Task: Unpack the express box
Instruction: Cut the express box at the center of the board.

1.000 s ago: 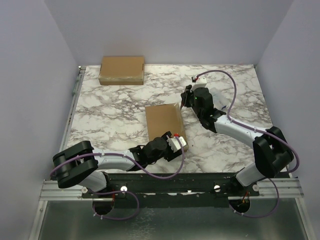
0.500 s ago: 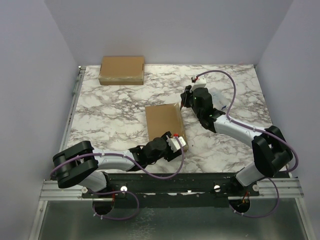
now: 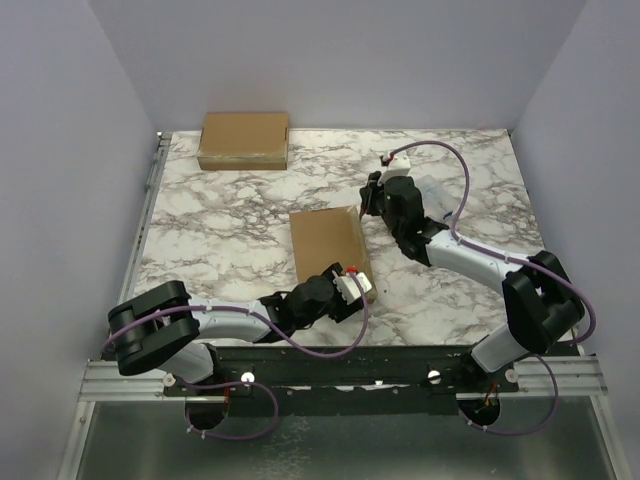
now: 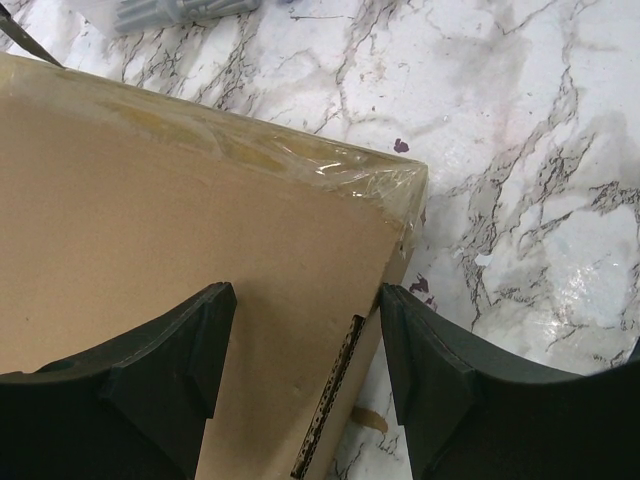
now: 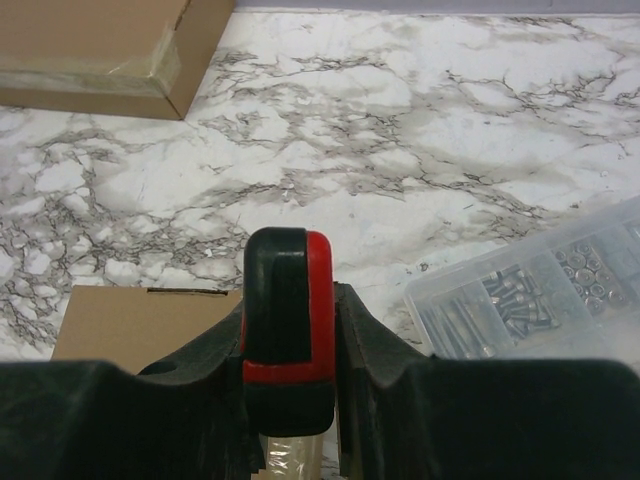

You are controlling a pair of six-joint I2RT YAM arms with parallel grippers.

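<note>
The worktop (image 3: 220, 225) is open left of the middle box (image 3: 325, 240). A second box (image 3: 244, 140) fills the far left corner. A clear screw case (image 5: 530, 300) sits by the middle box.

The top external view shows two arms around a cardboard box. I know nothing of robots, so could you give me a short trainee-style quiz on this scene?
1. True or false: the right gripper is empty.
2. How many brown cardboard boxes lie on the marbled white table? A one, B two, C three.
3. Fill in: the clear plastic compartment case holds small metal ___.
Key: 1 false: it is shut on a red-and-black tool. 2 B: the taped brown cardboard box at the open left gripper, and the flat brown cardboard box in the far left corner. 3 screws.
</note>
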